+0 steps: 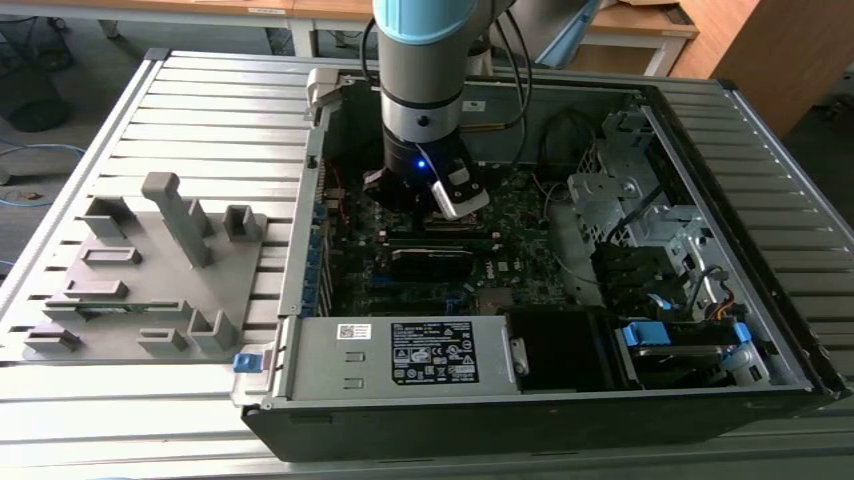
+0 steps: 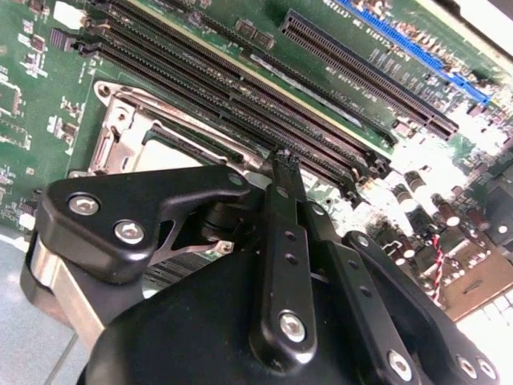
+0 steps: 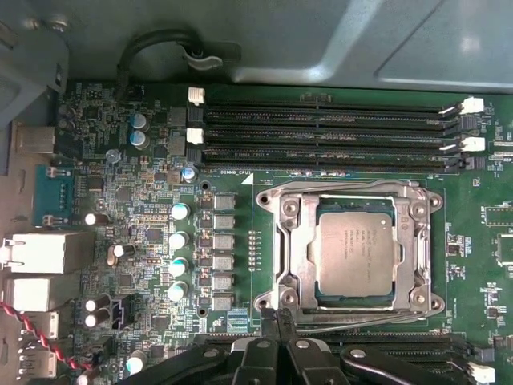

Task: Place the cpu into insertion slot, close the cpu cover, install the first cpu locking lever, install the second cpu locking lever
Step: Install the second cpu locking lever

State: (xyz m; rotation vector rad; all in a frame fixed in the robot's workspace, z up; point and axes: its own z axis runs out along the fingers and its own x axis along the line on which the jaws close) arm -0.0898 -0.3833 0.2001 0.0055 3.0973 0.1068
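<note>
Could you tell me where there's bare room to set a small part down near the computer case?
The slatted table is free behind the grey fixture and in front of the case. Inside the case it is crowded with boards, cables and the gripper.

Even, soft room light; the case (image 1: 561,330) interior sits in shadow. The second wrist view blurs its near gripper (image 2: 282,160) and blows out white at one corner.

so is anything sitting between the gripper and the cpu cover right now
Nothing visible does. In the first wrist view the cpu sits in its socket with the cpu cover lying closed around it, and the gripper is at the edge of the socket frame with a locking lever and memory slots nearby. More memory slots lie on the socket's far side.
</note>
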